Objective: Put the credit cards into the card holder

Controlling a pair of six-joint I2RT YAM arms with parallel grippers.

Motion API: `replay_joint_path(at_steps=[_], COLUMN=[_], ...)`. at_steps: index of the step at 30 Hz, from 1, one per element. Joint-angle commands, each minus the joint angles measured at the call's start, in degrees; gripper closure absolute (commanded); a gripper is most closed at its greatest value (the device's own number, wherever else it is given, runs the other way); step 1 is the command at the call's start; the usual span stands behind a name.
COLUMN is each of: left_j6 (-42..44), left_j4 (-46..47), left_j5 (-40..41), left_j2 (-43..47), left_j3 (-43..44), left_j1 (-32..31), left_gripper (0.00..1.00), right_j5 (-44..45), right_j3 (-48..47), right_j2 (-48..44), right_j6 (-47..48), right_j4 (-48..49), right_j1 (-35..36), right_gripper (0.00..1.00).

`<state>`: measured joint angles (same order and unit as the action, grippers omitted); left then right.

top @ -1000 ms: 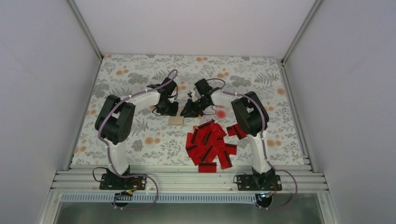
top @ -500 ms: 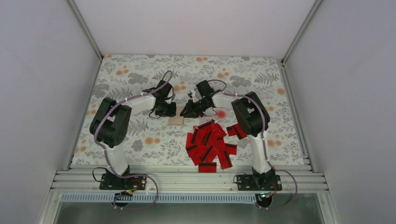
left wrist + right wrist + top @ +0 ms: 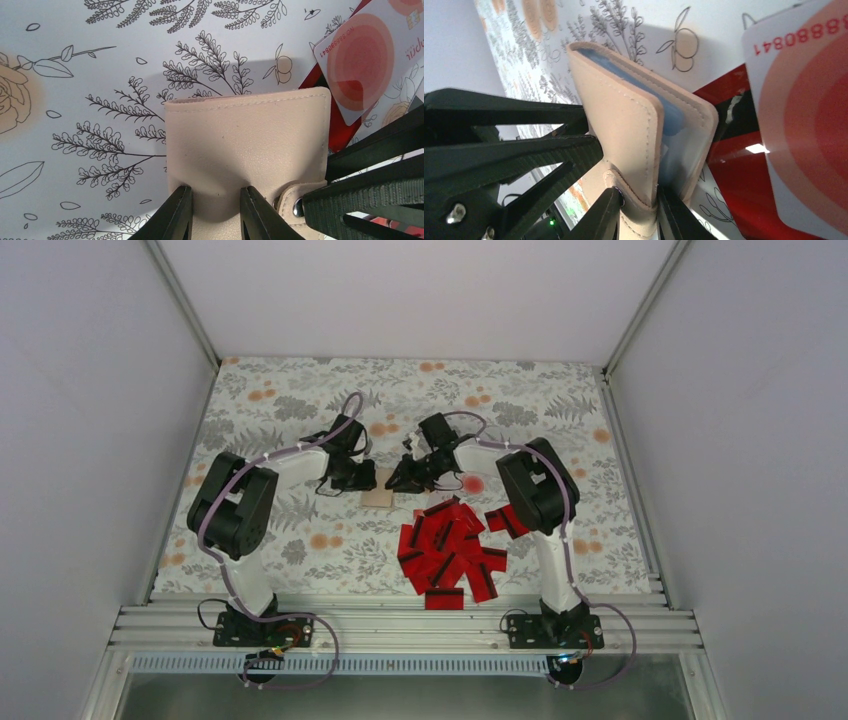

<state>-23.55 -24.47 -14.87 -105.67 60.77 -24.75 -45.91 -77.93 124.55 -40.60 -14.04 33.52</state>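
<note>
The tan card holder [image 3: 378,497] lies on the floral cloth between my two grippers. In the left wrist view my left gripper [image 3: 215,201] is part open, its fingertips pressing down on the face of the card holder [image 3: 245,135]. My right gripper [image 3: 639,202] is shut on the upper flap of the card holder [image 3: 624,115] by its snap, lifting it so that a blue lining shows. A pale credit card [image 3: 804,125] with a red blot lies just beyond, over a red card [image 3: 734,175]. The heap of red credit cards [image 3: 450,550] sits nearer the arm bases.
The floral cloth [image 3: 290,400] covers the table, enclosed by white walls. The right arm's elbow [image 3: 535,485] stands above the right side of the card heap. The left arm's elbow [image 3: 232,505] hangs over the cloth's left part.
The left arm's elbow has swung to the left and its wrist has shifted slightly left, still at the card holder. The right arm has barely moved.
</note>
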Motion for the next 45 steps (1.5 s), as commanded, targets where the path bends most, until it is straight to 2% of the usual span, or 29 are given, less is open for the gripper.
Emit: replay_joint_path(at_steps=[1,8,12,18,21,23,27,38,45], left_j6=[-3.0,-4.6,-5.5,-6.6,-6.4,-5.7,-3.4,-0.5,-0.3], left_j4=[-1.8,-5.0,-3.8,1.3,3.8,3.4,-0.2,-8.3,-12.2], left_j5=[-6.2,-2.2,-3.6,-10.1,-12.9,-12.5,-7.7,4.6,9.1], left_j2=[-11.3,-12.7,-13.5,-14.6,-14.0,-13.2,-9.7,4.1,12.6], left_j3=[-5.6,-3.7,-3.5,-5.1,-6.4,-6.1,-5.0,-2.5,-1.0], left_j1=[-4.9,-6.6,-7.3,-7.5,-7.6,-7.4,-7.3,-5.5,-2.4], left_gripper=[0.75,0.75,0.75,0.75,0.75,0.75,0.74,0.49,0.44], right_j5=[7.8,11.9,11.3,10.4,12.6,12.9,16.5,19.9,20.1], right_j3=[-3.6,-12.5,-13.1,-10.0,-11.6,-13.6,-15.0,-18.8,-19.8], right_j2=[8.7,10.5,12.7,16.4,18.8,20.3,17.0,12.6,9.4], right_j6=[0.5,1.2,1.2,0.6,0.3,0.8,2.8,8.9,11.3], right_j4=[-7.8,-20.2,-20.0,-13.3,-16.0,-18.6,-20.4,-25.5,-25.5], right_j1=[10.1,11.5,12.9,14.1,14.0,13.7,13.2,11.6,11.2], right_gripper=[0.82,0.83,0.83,0.84,0.84,0.85,0.84,0.81,0.78])
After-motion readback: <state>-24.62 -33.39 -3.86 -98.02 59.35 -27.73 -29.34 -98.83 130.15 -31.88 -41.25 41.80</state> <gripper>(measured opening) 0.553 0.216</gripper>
